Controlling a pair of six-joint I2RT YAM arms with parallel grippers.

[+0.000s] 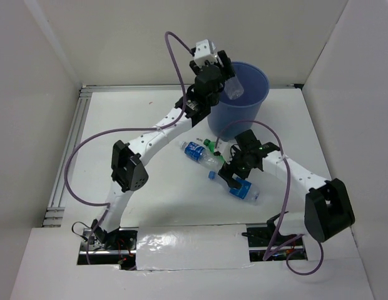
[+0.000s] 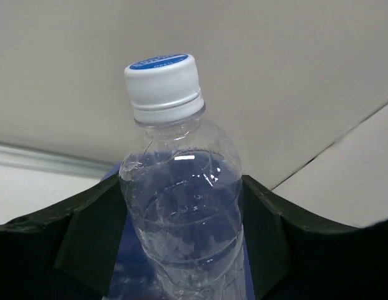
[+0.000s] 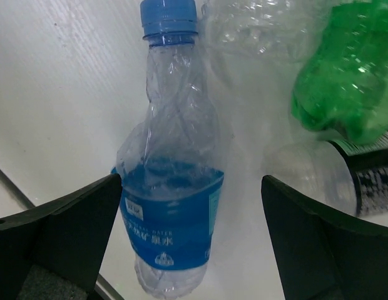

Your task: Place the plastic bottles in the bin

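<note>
My left gripper is opening around a clear bottle with a white, blue-topped cap, over the near rim of the blue bin. In the left wrist view the bottle stands between the fingers with the bin's blue beneath. My right gripper is open, low over a clear bottle with blue label and cap. In the right wrist view this bottle lies between the open fingers, close to the left one.
Another blue-labelled clear bottle and a green bottle lie left of the right gripper. The right wrist view shows the green bottle, a black-labelled bottle and a crumpled clear one just beyond. White walls enclose the table.
</note>
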